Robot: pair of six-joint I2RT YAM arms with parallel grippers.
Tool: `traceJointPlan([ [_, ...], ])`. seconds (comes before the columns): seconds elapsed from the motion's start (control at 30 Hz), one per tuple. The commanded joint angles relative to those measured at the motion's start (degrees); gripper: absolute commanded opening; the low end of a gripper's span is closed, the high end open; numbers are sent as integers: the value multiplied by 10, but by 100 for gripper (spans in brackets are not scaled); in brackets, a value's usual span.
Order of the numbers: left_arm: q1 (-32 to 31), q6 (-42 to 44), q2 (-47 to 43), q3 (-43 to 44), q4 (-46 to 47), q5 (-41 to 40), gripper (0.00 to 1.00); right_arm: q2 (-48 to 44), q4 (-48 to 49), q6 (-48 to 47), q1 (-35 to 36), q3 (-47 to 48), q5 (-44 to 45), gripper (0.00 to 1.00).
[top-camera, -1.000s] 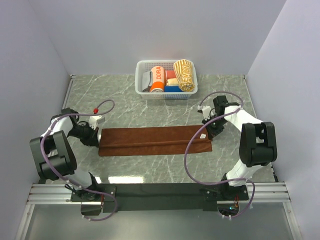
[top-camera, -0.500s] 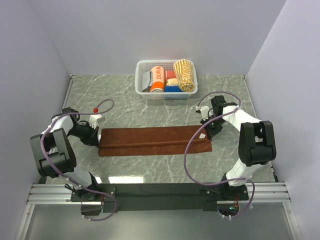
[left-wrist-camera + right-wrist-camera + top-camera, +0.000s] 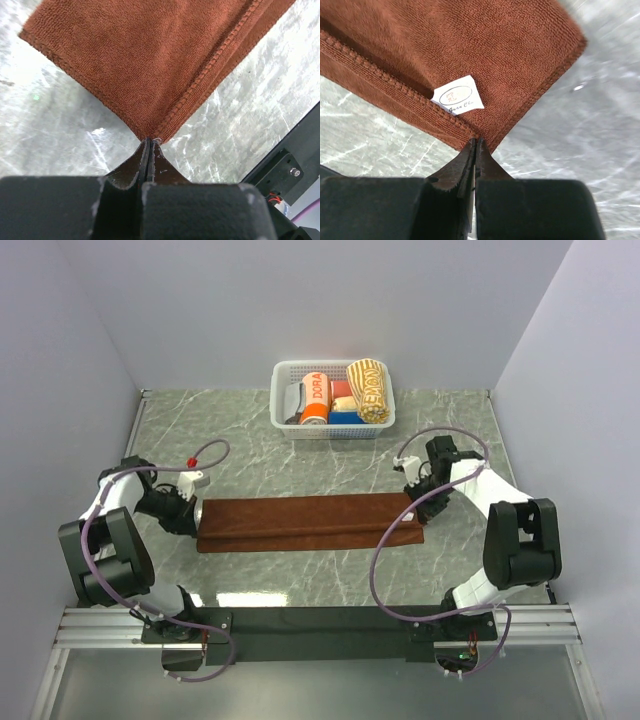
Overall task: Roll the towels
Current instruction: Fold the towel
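Grey marbled bench (image 3: 300, 460) between pale walls carries the rust-brown towel (image 3: 305, 521), laid flat at its centre as a long narrow strip running from 9 o'clock to 3 o'clock, with a lengthwise fold line along it. At 12 o'clock a white basket (image 3: 283, 390) holds the cream-yellow towel (image 3: 368, 390), which looks already rolled, beside other small rolls. The left jaws are pressed together on a corner at the strip's 9 o'clock end, the hem running right into their tips in the left wrist view. The right jaws pinch a corner at the 3 o'clock end, close to a small white label (image 3: 457, 95). With both ends gripped and the cloth lying smooth, this reads as the straightening step, with the rolling of the brown towel not yet begun. The next move probably calls for one end to be let go and turned over onto itself, tight and square to the long edges, while the other end is anchored so the roll does not drift sideways.
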Motion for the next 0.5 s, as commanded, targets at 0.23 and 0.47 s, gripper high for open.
traceJointPlan([
  [0.23, 3, 14, 18, -27, 22, -15, 1, 18, 22, -2, 9, -23, 8, 0],
  [0.47, 4, 19, 17, -15, 9, -11, 1, 8, 14, -6, 8, -18, 13, 0],
])
